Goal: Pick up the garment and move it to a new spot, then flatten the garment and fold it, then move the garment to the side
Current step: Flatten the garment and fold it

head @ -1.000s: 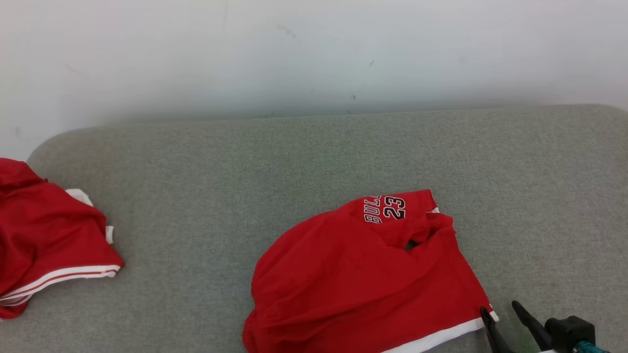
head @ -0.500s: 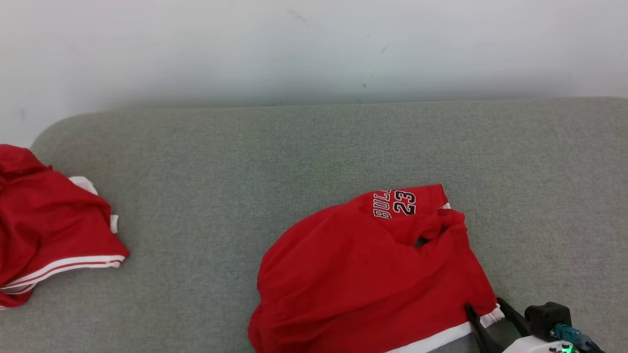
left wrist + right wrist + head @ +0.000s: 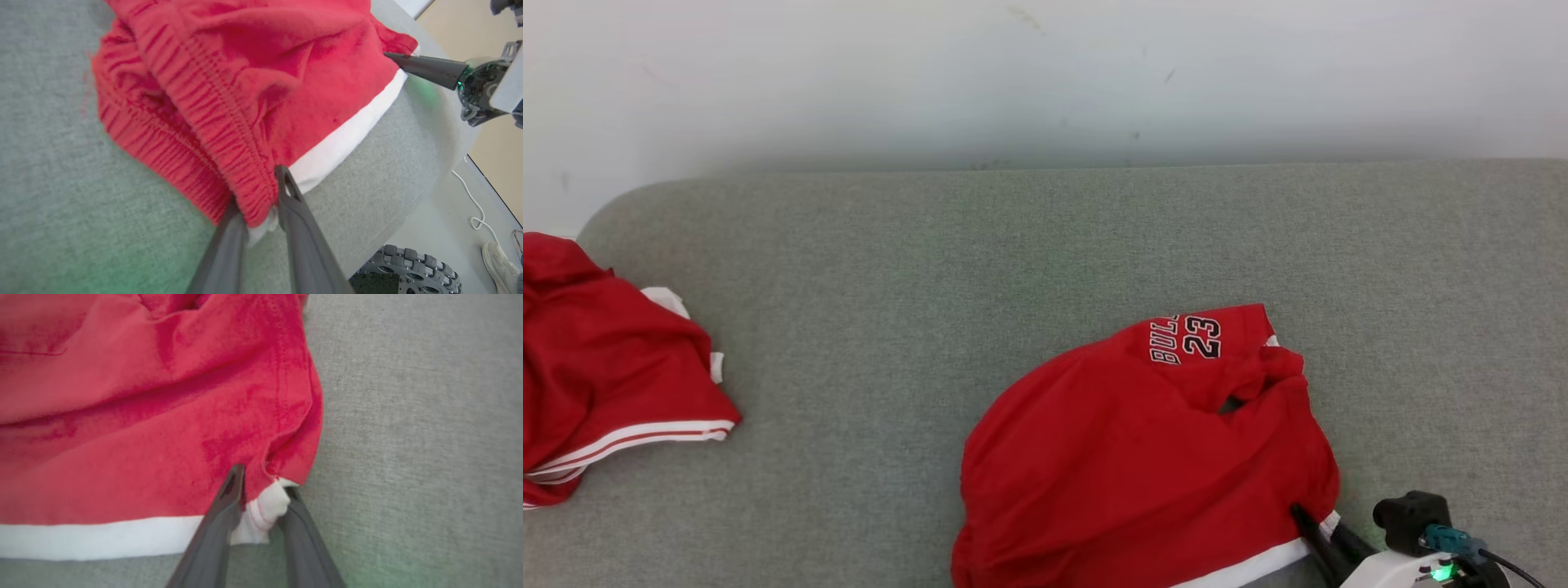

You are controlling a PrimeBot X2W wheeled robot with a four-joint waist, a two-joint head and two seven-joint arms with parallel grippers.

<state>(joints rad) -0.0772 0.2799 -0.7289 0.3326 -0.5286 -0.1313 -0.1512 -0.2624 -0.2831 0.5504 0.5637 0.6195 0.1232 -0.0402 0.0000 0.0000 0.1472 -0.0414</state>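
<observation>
The garment point(image 3: 1143, 457) is a pair of red shorts with a white hem and a "BULLS 23" print, lying crumpled on the grey cushion point(image 3: 931, 278) at the front right. My right gripper point(image 3: 1315, 523) pinches its near right corner. In the right wrist view the white hem corner point(image 3: 265, 508) is bunched between the fingers of my right gripper point(image 3: 264, 484). My left gripper point(image 3: 259, 192) is shut on the ribbed elastic waistband point(image 3: 204, 134) at the garment's near edge. The left wrist view also catches the right gripper point(image 3: 392, 56) touching the far corner.
A second red garment point(image 3: 605, 384) with white stripes lies bunched at the cushion's left end. A pale wall point(image 3: 1045, 73) runs behind. The cushion's front edge drops to the floor, where a wheel point(image 3: 404, 269), a white cable point(image 3: 474, 204) and a shoe point(image 3: 500, 261) show.
The right gripper moved onto the hem corner with its jaws wide, then closed on it, bunching the cloth. The head camera shifted a little, moving the whole picture.
</observation>
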